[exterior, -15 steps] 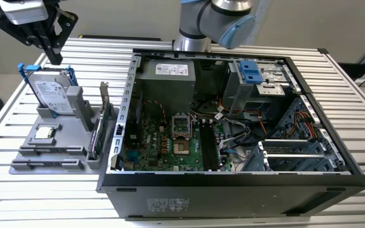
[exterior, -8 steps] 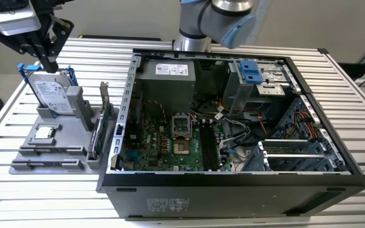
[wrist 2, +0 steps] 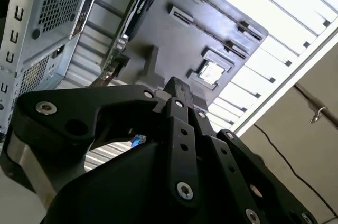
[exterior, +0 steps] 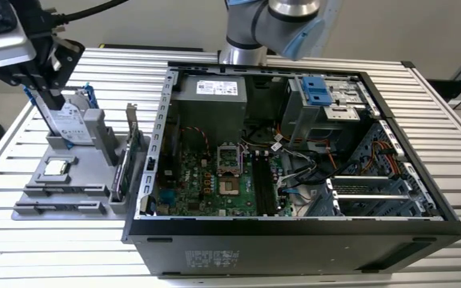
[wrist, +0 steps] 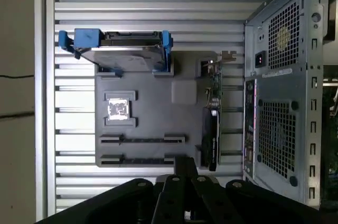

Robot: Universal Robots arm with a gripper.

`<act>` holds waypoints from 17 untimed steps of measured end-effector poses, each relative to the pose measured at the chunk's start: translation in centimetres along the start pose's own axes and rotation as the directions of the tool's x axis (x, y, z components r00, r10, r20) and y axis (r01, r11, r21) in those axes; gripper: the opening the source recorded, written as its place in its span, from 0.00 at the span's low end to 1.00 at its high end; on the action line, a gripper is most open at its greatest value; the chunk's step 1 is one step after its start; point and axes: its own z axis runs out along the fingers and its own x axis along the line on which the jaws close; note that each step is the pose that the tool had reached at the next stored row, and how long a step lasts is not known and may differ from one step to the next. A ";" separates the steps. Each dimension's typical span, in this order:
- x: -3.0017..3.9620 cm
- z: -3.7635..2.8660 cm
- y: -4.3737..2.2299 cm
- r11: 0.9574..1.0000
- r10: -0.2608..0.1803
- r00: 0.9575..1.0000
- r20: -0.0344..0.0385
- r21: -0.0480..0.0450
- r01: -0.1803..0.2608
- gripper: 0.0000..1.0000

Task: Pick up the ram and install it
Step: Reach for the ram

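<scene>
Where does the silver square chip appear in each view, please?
Exterior view: silver chip at the exterior view's left, near the hard drive.
First wrist view: between the hard drive and long slots.
Second wrist view: beside the long slots.
Shared landmark: gray holder.

The arm [exterior: 290, 21] shows its base column and a silver-and-blue joint at the top middle of the exterior view. Its wrist [exterior: 6, 36] sits at that view's upper left, with a black cable [exterior: 94, 11] running off it. The black gripper [exterior: 53, 102] hangs from the wrist, pointing down and slightly tilted. In both wrist views its fingers [wrist 2: 179, 123] [wrist: 185, 166] lie pressed together, with nothing visible between them.
</scene>
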 end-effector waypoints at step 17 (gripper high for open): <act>-0.10 -0.16 -5.83 1.000 0.000 1.000 -0.003 0.000 0.000 0.00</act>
